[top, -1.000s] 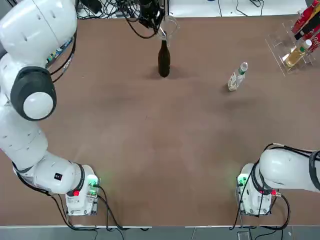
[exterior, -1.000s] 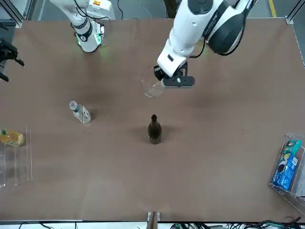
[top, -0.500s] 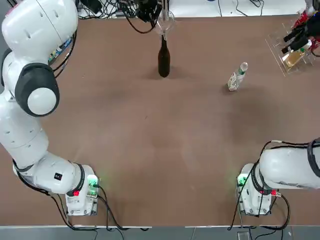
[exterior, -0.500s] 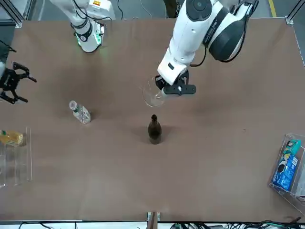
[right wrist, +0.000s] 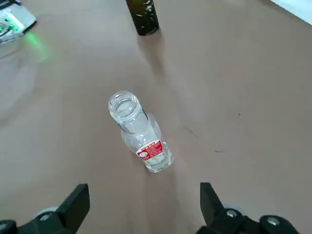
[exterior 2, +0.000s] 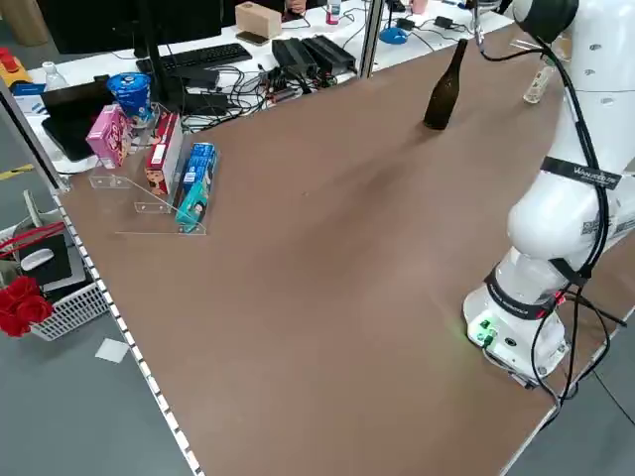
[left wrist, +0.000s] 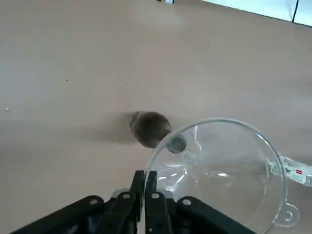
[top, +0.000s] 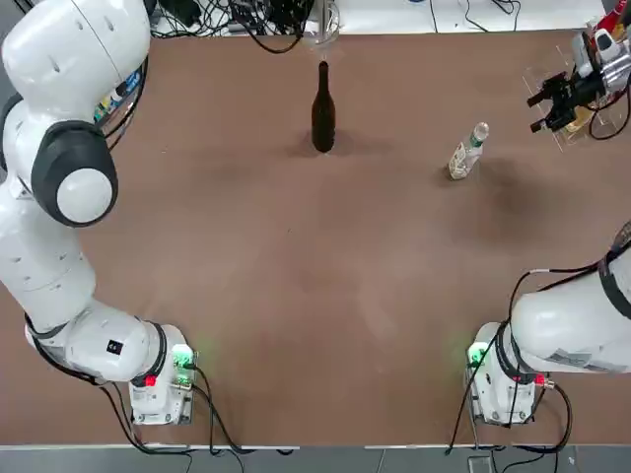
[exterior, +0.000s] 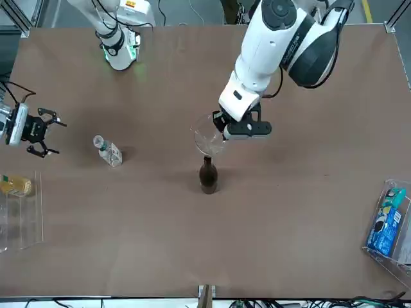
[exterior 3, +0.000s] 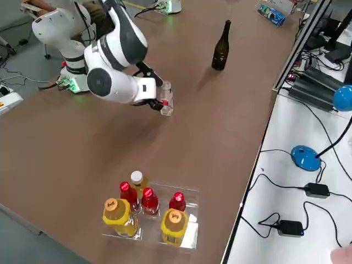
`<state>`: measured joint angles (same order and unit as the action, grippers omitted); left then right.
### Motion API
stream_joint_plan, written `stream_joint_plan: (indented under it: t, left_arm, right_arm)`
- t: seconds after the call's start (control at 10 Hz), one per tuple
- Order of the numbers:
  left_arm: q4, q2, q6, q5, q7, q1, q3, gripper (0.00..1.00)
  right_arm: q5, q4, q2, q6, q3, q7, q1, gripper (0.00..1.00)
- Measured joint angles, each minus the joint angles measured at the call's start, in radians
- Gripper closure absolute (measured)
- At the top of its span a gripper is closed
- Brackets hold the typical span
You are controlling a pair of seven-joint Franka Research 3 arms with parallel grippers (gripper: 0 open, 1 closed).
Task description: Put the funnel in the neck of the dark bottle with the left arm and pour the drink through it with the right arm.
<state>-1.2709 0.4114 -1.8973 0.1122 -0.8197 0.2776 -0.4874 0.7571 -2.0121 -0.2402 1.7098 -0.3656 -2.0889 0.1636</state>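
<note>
Funnel (left wrist: 219, 170) at bottle's (left wrist: 150, 128) mouth, bare table (left wrist: 73, 73) around.

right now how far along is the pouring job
Not poured yet: the left hand has the funnel pinched by its rim.
In hand: funnel held up near the neck of the dark bottle; I can't tell if the spout is in.
Left: seat it, then the open right hand must grab the small clear bottle and pour.
</note>
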Motion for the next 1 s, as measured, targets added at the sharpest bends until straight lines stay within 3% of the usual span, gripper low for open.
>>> stream_joint_plan:
  t: [0.3,1.0]
  left_arm:
    - [0.000,0.023,-0.003,0.061,0.001,0.006,-0.002,0.95]
    - [0.000,0.040,-0.004,0.062,0.001,0.014,-0.009,0.95]
  right_arm:
    - [0.087,0.001,-0.084,-0.054,-0.008,-0.132,0.004,0.00]
    - [0.287,0.003,-0.294,-0.122,0.006,-0.558,-0.013,0.00]
